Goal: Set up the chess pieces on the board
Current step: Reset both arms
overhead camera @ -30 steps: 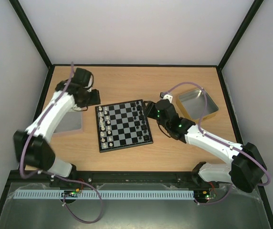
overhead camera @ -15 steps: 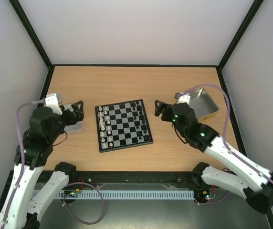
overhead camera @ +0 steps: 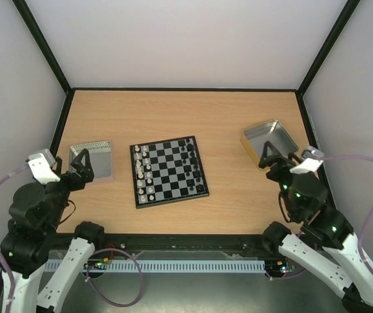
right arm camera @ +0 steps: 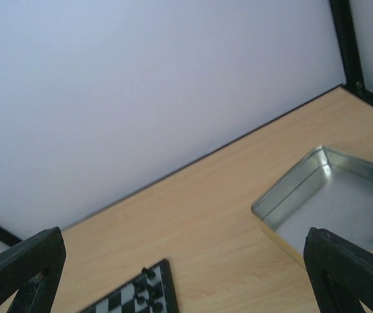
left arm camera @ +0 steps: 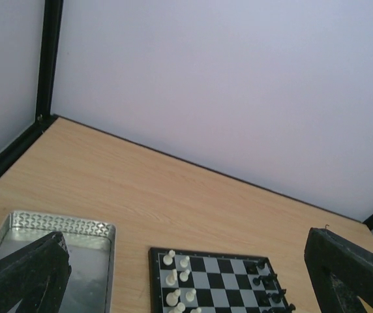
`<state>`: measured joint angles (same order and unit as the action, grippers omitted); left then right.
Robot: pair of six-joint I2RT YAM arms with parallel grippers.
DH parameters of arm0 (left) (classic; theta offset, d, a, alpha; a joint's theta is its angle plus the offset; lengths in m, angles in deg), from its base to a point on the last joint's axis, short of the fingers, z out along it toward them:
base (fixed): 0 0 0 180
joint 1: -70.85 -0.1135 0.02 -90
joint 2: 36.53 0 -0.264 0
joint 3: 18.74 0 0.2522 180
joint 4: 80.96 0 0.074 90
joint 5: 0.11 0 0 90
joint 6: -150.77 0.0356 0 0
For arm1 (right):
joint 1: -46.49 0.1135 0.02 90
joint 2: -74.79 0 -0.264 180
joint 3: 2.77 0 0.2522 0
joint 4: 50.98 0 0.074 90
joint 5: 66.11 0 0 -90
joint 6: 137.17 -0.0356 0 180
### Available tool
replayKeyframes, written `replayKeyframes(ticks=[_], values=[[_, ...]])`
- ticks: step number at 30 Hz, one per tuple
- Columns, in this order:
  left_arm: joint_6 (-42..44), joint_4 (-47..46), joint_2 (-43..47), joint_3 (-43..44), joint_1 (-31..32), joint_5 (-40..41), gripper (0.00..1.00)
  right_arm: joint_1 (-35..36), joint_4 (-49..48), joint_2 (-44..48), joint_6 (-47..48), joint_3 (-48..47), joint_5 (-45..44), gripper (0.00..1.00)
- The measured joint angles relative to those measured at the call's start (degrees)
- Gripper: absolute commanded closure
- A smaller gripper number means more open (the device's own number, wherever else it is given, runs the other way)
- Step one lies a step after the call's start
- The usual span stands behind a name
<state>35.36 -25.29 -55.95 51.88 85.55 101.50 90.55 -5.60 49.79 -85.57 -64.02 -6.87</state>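
The small square black-and-grey chequered chessboard (overhead camera: 169, 171) lies in the middle of the light wooden table (overhead camera: 173, 111). Cream-white chessmen (overhead camera: 142, 166) stand along its left side, black chessmen (overhead camera: 190, 156) along its right. A rectangular silver metal tin (overhead camera: 102, 160) lies left of the chessboard, apart from it. A second silver metal tin (overhead camera: 271, 134) lies to the right, farther back.

A light wooden table (overhead camera: 173, 117) with a thin black border carries three things. The board (overhead camera: 170, 171) lies flat near the middle, turned slightly off the table's edges. A shallow silver tin (overhead camera: 102, 160) lies to its left, near the board but apart from it, close to the left border. A second silver tin (overhead camera: 271, 138) lies well to the right, turned at an angle. It seems to rest flat, though its near corner is hidden.
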Motion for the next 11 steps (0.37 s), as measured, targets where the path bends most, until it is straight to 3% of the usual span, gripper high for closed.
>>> replayKeyframes(ticks=[5, 11], values=[[0.76, 1.14, 3.26, 1.97, 0.00, 1.44, 0.01, -0.17, 1.84, 7.02, 0.07, -0.02, -2.80, 0.02], [1.18, 2.01, 3.76, 2.99, 0.00, 1.95, 0.01, -0.17, 2.86, 7.80, 0.33, 0.02, -3.43, 0.02]])
